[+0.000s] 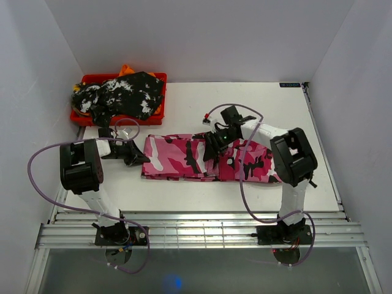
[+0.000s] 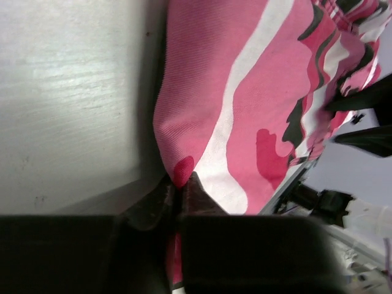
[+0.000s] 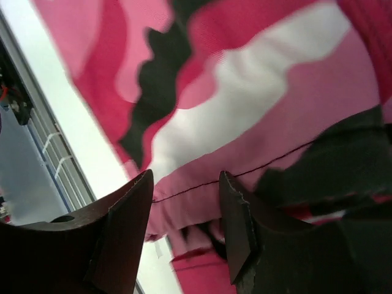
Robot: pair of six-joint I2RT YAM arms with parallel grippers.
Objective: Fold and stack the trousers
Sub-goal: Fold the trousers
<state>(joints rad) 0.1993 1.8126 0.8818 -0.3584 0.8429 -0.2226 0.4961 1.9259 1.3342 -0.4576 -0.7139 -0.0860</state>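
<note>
The pink trousers (image 1: 208,160) lie as one long strip at the centre, not yet folded short. The left gripper (image 2: 180,184), at their 9 o'clock end, pinches the hem. The right gripper (image 3: 187,184) hangs over the middle, fingers apart, holding nothing. The mottled garment (image 1: 125,95) lies in the red bin (image 1: 101,78) at 10 o'clock, so the stacking, I think, is all ahead.

Find the pink camouflage trousers (image 1: 208,160), printed in hot pink, white and black, lying flat as a long band across the middle of the table (image 1: 202,191), running left to right. The black-and-white mottled garment (image 1: 125,95) lies crumpled in the red bin (image 1: 101,78) at the far left corner.
</note>
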